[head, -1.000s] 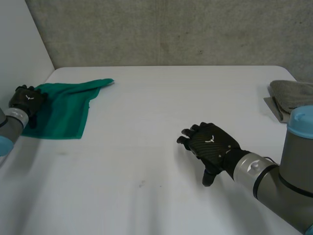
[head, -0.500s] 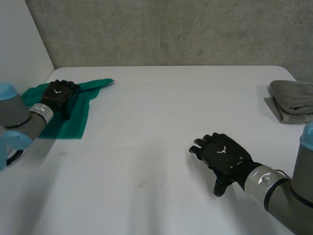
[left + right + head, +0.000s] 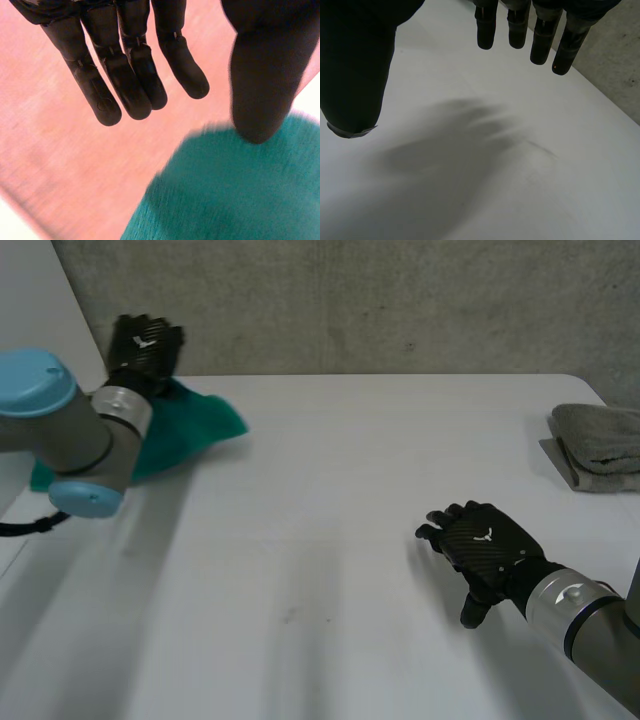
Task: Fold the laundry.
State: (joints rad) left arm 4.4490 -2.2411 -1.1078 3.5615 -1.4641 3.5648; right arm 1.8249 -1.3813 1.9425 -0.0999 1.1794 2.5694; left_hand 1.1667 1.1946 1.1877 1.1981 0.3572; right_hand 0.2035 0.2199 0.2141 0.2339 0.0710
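A green cloth point(image 3: 195, 430) billows up in the air at the table's back left corner, partly hidden behind my left arm. My left hand point(image 3: 145, 345) is raised above the cloth's far edge, near the wall. In the left wrist view its fingers point(image 3: 125, 75) are straight and spread apart from the thumb, with the green cloth point(image 3: 225, 190) below the thumb and nothing between them. My right hand point(image 3: 480, 545) hovers open, palm down, over the bare white table point(image 3: 330, 500) at the front right. In the right wrist view its thumb point(image 3: 355, 65) and fingers hang straight above the tabletop.
A folded grey towel point(image 3: 600, 440) lies at the table's right edge. A concrete wall stands behind the table, and a white panel rises along its left side.
My left arm swung from the cloth's left edge across it and up toward the back wall. The cloth has shifted and changed shape. My right hand drifted right and nearer the front.
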